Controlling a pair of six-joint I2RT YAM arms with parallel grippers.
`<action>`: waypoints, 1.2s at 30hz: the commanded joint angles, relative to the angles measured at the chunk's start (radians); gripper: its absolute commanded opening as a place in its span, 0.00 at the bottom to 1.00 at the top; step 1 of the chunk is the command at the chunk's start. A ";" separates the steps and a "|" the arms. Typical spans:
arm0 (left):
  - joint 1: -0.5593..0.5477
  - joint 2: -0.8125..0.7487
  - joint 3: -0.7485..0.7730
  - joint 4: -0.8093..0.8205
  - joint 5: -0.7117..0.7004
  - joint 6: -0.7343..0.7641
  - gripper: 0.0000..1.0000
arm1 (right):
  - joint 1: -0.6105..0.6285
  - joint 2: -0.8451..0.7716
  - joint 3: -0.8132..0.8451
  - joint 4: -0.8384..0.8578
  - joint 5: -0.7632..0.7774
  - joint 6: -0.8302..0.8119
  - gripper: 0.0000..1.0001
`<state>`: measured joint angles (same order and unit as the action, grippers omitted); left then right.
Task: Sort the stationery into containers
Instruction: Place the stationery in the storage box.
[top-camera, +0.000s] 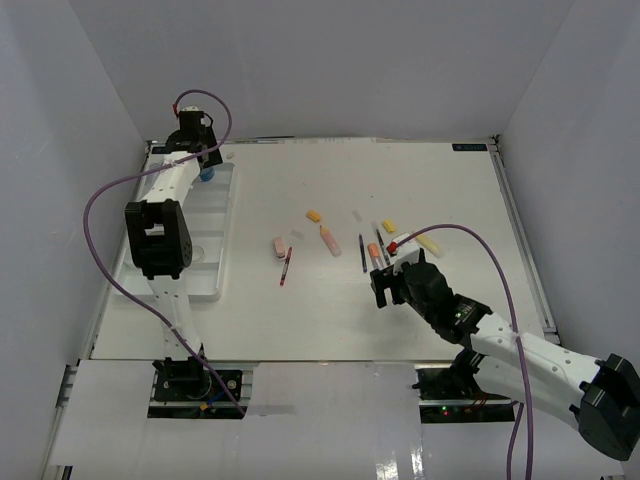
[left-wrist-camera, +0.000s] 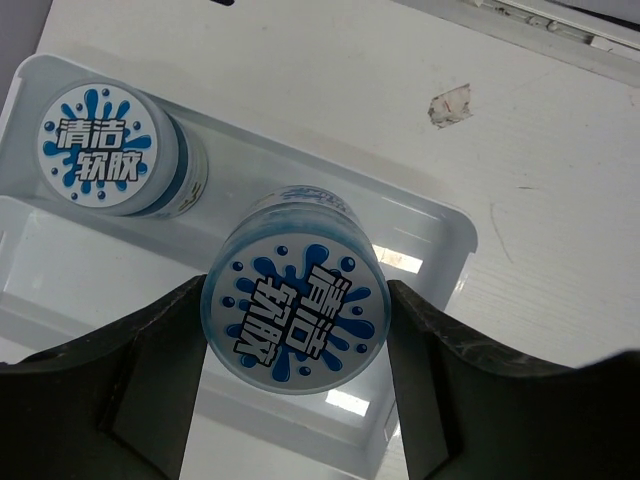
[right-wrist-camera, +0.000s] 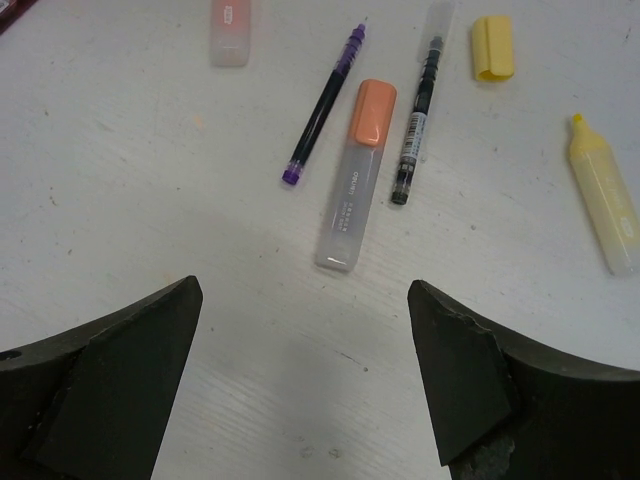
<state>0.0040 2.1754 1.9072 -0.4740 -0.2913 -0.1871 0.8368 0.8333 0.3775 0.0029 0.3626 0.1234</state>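
My left gripper (left-wrist-camera: 297, 290) is shut on a round blue-white tub (left-wrist-camera: 295, 300) and holds it over the far end of the white tray (left-wrist-camera: 455, 225). A second tub (left-wrist-camera: 100, 147) stands in that end compartment. In the top view the left gripper (top-camera: 205, 163) is at the tray's far end (top-camera: 218, 225). My right gripper (right-wrist-camera: 305, 288) is open and empty above the table, just short of an orange marker (right-wrist-camera: 357, 188). A purple pen (right-wrist-camera: 325, 103) and a dark pen (right-wrist-camera: 417, 120) lie on either side of the marker. The tape roll lies in the tray.
A yellow marker cap and a yellow marker (right-wrist-camera: 606, 195) lie beyond the right gripper. Mid-table lie a red pen (top-camera: 286, 266), a pink-orange marker (top-camera: 327, 238) and another yellow marker cap.
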 joint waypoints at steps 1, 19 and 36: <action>-0.006 -0.017 0.069 0.072 0.027 -0.002 0.56 | -0.005 0.001 0.006 0.049 -0.017 0.005 0.90; 0.037 0.052 0.078 0.044 0.069 -0.008 0.59 | -0.004 0.026 0.011 0.054 -0.014 -0.002 0.90; 0.037 -0.043 0.086 -0.027 0.121 -0.048 0.98 | -0.004 -0.026 0.003 0.039 -0.014 -0.010 0.90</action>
<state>0.0422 2.2578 1.9659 -0.4770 -0.2111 -0.2131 0.8333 0.8333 0.3775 0.0082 0.3439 0.1223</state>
